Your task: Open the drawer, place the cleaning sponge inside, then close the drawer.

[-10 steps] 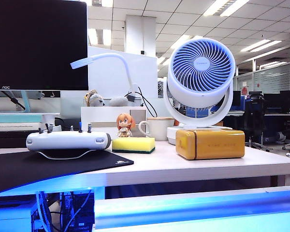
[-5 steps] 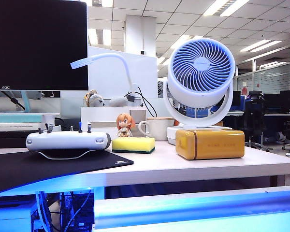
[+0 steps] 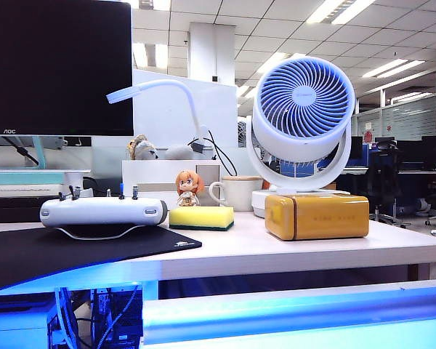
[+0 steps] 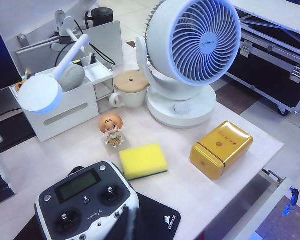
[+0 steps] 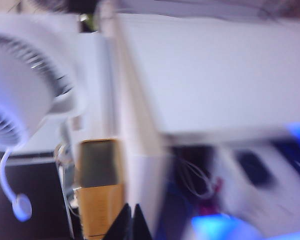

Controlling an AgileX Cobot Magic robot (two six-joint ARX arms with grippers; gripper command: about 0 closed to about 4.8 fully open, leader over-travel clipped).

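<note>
Nothing on the tabletop has shifted since a second ago; drawer-opening is done.

Exterior: cleaning sponge (image 3: 200, 217) sits mid-tabletop; drawer (image 3: 298, 316) glows below the front edge. Left wrist: left gripper (image 4: 124, 227), fully closed, hovers over the controller (image 4: 85, 202). Right wrist: right gripper (image 5: 130, 222), pinched together, is on the move.

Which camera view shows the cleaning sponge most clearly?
The left wrist view: it shows the cleaning sponge from above, whole, on the desk. The exterior view shows only its side, with the green layer underneath. The right wrist view is blurred and shows none.
</note>
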